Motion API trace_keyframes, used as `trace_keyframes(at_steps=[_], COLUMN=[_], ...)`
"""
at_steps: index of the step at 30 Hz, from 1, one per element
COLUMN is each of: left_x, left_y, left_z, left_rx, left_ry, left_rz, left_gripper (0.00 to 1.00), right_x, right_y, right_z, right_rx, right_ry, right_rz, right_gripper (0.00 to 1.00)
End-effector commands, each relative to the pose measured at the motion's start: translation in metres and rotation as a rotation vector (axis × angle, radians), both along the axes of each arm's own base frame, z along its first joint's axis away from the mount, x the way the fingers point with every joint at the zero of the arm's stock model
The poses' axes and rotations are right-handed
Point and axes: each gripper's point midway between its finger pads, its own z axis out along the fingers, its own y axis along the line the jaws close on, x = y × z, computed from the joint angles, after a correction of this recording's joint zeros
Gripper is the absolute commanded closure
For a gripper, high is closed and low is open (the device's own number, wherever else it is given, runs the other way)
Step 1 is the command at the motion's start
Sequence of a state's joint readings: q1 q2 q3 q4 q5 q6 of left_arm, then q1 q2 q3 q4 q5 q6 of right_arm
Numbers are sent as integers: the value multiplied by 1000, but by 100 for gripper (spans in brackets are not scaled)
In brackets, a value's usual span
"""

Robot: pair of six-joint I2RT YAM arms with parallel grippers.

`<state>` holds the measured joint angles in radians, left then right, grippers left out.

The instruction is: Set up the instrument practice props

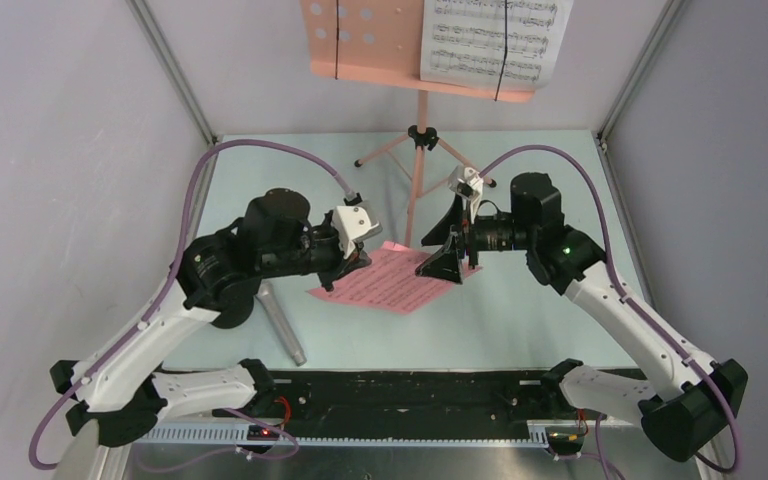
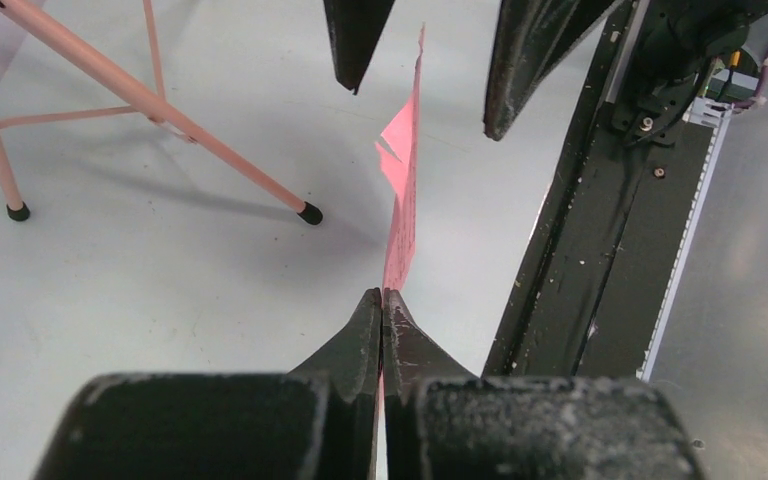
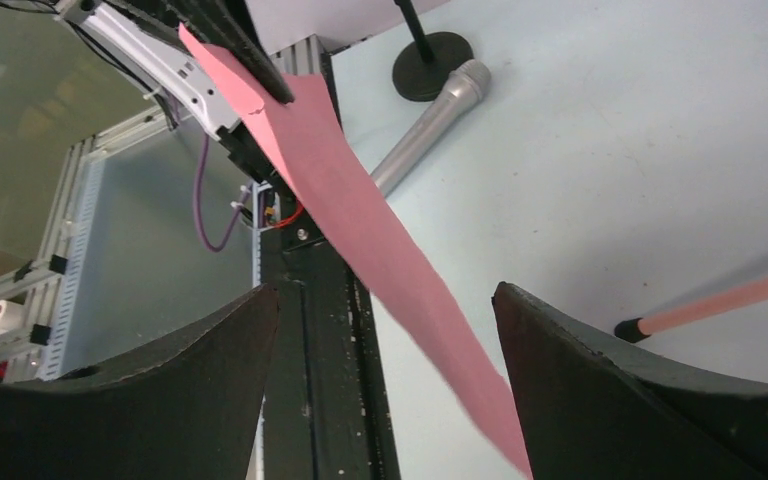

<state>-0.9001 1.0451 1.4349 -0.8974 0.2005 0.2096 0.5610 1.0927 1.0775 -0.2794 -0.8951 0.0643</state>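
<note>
The salmon-pink music stand (image 1: 360, 45) stands at the back with a white sheet-music page (image 1: 495, 40) on its desk. A pink sheet-music page (image 1: 390, 280) hangs over the table between both arms. My left gripper (image 1: 355, 262) is shut on its left edge, and the page (image 2: 402, 190) runs edge-on away from my pinched jaws (image 2: 383, 297). My right gripper (image 1: 450, 262) is open around the right edge; in its wrist view the page (image 3: 360, 210) passes between the spread jaws (image 3: 385, 290) without touching them. The grey microphone (image 1: 282, 325) lies by the black round-based mic stand (image 3: 432, 65).
The stand's tripod legs (image 2: 160, 105) spread over the table behind the page, one rubber foot (image 3: 632, 328) close to my right fingers. A black rail (image 1: 410, 395) runs along the near edge between the arm bases. Grey walls close in on both sides.
</note>
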Motion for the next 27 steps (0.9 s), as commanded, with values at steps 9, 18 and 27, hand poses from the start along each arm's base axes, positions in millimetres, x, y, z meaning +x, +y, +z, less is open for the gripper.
trace_keyframes(at_steps=[9,18,27], left_x=[-11,-12,-10], left_y=[8,14,11], left_z=[28,29,24], left_rx=[-52,-51,-36], left_ry=[-19,-23,-17], left_rz=[-13,5,-6], left_gripper=[100,100,100], right_x=[13,13,10], right_y=[16,23,22], right_z=[-6,4,5], right_rx=[-19,15,7], right_ry=[-44,-61,-58], right_rz=[50,40,51], right_gripper=[30,48,77])
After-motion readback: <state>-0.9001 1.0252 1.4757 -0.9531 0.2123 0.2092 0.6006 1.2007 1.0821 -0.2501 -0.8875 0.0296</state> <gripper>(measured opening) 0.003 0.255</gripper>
